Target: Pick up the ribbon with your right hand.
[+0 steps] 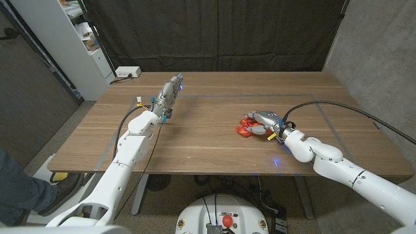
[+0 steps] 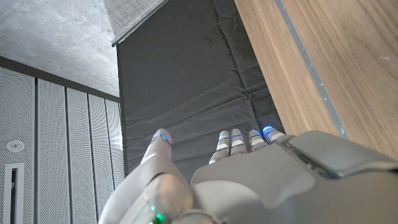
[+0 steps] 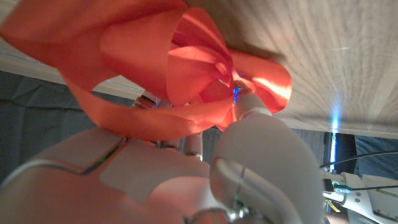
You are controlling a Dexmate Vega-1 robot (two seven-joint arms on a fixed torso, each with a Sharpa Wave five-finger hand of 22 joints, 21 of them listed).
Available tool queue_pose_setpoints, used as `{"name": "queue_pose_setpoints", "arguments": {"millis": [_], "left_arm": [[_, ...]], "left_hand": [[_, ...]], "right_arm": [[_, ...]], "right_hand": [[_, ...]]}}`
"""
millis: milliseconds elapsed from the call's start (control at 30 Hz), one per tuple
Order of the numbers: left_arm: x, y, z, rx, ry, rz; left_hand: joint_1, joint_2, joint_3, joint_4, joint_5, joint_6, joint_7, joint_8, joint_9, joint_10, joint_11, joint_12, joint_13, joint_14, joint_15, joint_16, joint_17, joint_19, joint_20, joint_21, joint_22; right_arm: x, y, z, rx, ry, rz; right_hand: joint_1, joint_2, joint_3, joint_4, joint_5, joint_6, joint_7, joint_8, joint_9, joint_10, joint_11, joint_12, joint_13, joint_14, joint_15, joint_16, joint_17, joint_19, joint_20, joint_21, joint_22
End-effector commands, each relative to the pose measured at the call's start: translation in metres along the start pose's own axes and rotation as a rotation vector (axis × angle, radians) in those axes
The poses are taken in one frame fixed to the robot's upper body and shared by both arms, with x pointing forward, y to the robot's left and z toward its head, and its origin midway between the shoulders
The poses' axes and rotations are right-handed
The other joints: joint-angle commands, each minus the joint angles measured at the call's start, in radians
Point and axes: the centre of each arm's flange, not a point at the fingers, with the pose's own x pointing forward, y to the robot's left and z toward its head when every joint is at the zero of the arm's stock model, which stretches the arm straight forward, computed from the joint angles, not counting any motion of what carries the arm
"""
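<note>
The orange ribbon (image 1: 250, 126) is lying on the wooden table (image 1: 208, 146), right of its middle, and is covered by the right hand (image 1: 265, 121) — loops are pinched between thumb and fingers (image 3: 245, 102), apparently to secure a lift. The left hand (image 1: 168, 96) is kept well apart — fingers straight, close together, holding nothing.

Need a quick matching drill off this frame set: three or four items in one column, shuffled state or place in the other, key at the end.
Column 1
1. ribbon
2. right hand
3. left hand
4. white power strip

Column 2
A. holds nothing, fingers extended, at the table's left side
B. orange, looped, on the table under a hand
C. at the table's far left corner
D. fingers closing on the ribbon

Pairs: 1-B, 2-D, 3-A, 4-C
</note>
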Motion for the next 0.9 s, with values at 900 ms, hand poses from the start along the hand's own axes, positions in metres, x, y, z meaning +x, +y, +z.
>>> {"name": "queue_pose_setpoints", "arguments": {"millis": [900], "left_arm": [[-0.002,-0.001,-0.006,-0.011,0.014,0.013]], "left_hand": [[-0.001,0.007,0.001,-0.002,-0.004,0.001,0.002,0.002,0.004,-0.007,-0.010,0.006,0.005,-0.015,0.002,0.005,0.004,-0.070,0.019,0.007,0.002]], "right_arm": [[0.011,-0.007,0.000,-0.038,-0.023,-0.038]], "right_hand": [[0.322,0.116,-0.066,0.009,-0.154,0.230,-0.067,0.015,0.009,0.219,-0.111,0.006,0.007,0.170,-0.130,0.132,0.099,0.148,-0.083,0.017,0.007]]}}
